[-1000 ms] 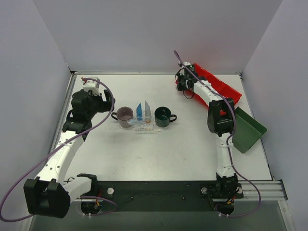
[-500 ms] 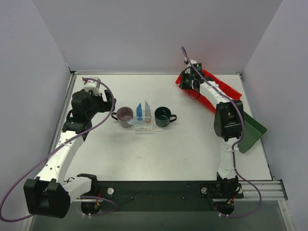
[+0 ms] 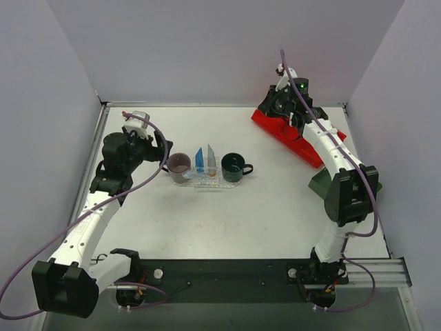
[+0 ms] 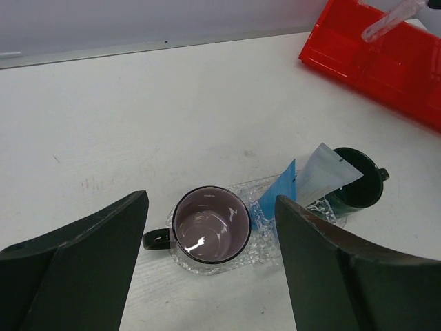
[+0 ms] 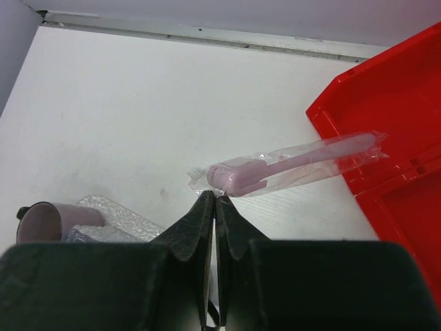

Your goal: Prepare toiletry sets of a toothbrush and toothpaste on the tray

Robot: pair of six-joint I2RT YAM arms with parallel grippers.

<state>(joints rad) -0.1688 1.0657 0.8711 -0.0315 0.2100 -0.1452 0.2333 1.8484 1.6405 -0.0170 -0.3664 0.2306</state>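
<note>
Above the white table [image 3: 227,221], toward one o'clock, the right gripper [image 5: 214,200], jaws pinching a slim pink clear-wrapped toothbrush [image 5: 289,165], holds it by the red compartmented bin [image 3: 270,124], likely destined for the glittery clear oval tray [image 3: 207,185] at centre, the left gripper [image 4: 210,201] at its nine o'clock, jaws wide.

Tray [image 3: 207,183] mid-table is boxed in: mauve cup [image 3: 179,163] at its left end, green mug [image 3: 233,166] at its right end, blue tube [image 3: 199,159] and white tube [image 3: 211,158] upright between them. Near half of tabletop open, also the strip between mug and red bin [image 3: 273,125] at far right corner; dark green tray [image 3: 317,185] at right edge.
</note>
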